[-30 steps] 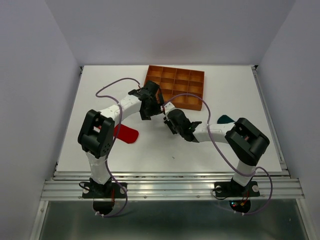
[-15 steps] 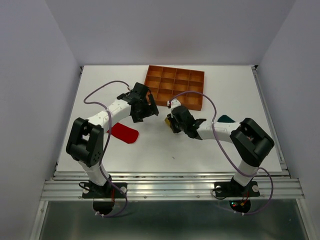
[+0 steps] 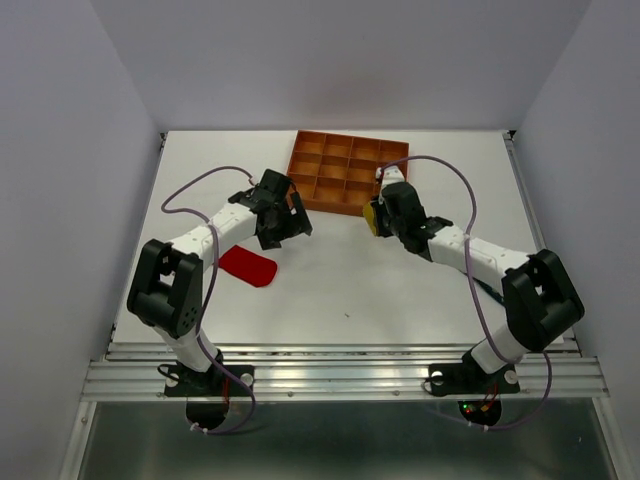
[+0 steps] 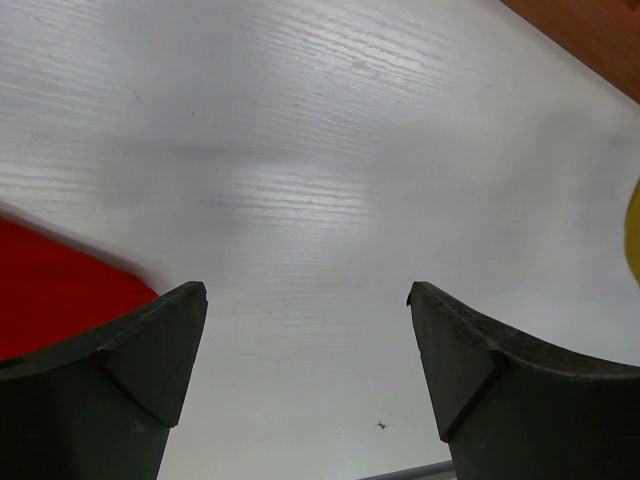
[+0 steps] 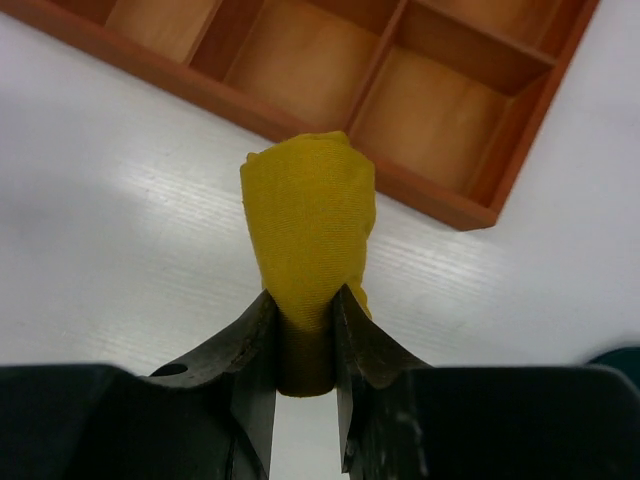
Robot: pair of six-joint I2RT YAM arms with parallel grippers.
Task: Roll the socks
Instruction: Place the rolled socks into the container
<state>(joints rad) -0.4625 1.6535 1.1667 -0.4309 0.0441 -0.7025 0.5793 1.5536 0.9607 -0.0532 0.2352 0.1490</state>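
A second ago my right pincer [image 5: 305,300] hung over the middle of the table [image 3: 330,290], close to my left one. Since then it has swung away to the near right corner of the tray [image 3: 335,209], taking the yellow sock [image 5: 308,215] with it. It is clamped narrow on that sock, which is rolled into a bundle and sticks out past my fingertips. The tray's near rim and its bare compartments lie just beyond the bundle.

My left pincer [image 4: 307,300] has pulled back from the tray's near edge and the gap between my two pincers is now wide. Its jaws stand wide apart with nothing between them, only white table below. The red sock [image 3: 248,266] lies flat on the table behind and to the left of that pincer. My left arm covered part of it earlier; now it shows nearly whole.

The overhead view shows the yellow bundle only as a small spot at my right fingertips; the right wrist view shows the grip itself, my fingers [image 5: 255,330] pressed on the bundle's lower end. That view also catches a sliver of the dark teal sock [image 5: 622,362] low on the right. The left wrist view catches a yellow edge far to my right.
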